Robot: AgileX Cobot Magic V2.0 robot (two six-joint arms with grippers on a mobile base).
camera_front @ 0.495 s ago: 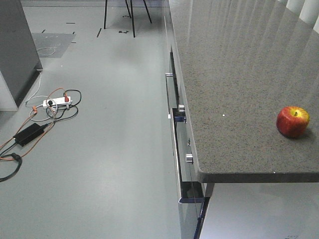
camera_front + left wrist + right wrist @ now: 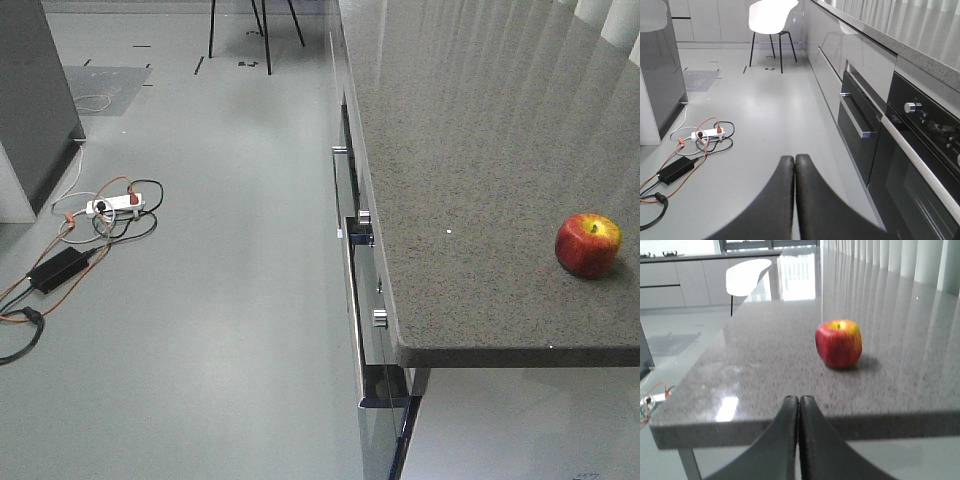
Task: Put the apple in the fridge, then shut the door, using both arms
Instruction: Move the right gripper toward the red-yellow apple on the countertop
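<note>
- A tall dark grey unit point(image 2: 35, 100) with a smooth, slightly glossy face stands at the far left edge of the front view. Whether it is the fridge cannot be told from here.
- The floor point(image 2: 220, 300) is smooth pale grey and shines softly.
- On it near the unit lies a white power strip point(image 2: 115, 205), oblong, tangled in loops of orange and black cables point(image 2: 70, 235). A flat black power brick point(image 2: 60, 268) lies just in front of them.
- A white moulded chair point(image 2: 771, 15) with thin black metal legs stands farther back, beside the cabinet run.
- The left gripper point(image 2: 794, 158) hangs over the bare floor, its two curved matte-black fingers pressed tip to tip with nothing between them.
- A dark glass drawer front point(image 2: 857, 115) with a straight metal bar handle is pushed shut, so its contents are hidden.
- Just right of it is the oven point(image 2: 920, 165), with a black glossy door, a steel trim strip and a round silver knob point(image 2: 912, 107). Its door is shut too.
- The counter point(image 2: 470, 200) above is speckled grey stone, polished, with a square edge and faint vertical reflections across it.
- The right gripper point(image 2: 799, 399) sits low at the counter's front edge, black fingers closed against each other and empty, well apart from the fruit.
- The apple point(image 2: 588, 244) rests upright on the counter near its right side. It is round, with streaky red skin and a yellow patch round the stem.
- Pale pleated curtains point(image 2: 910, 260) hang behind the counter at the far right.
</note>
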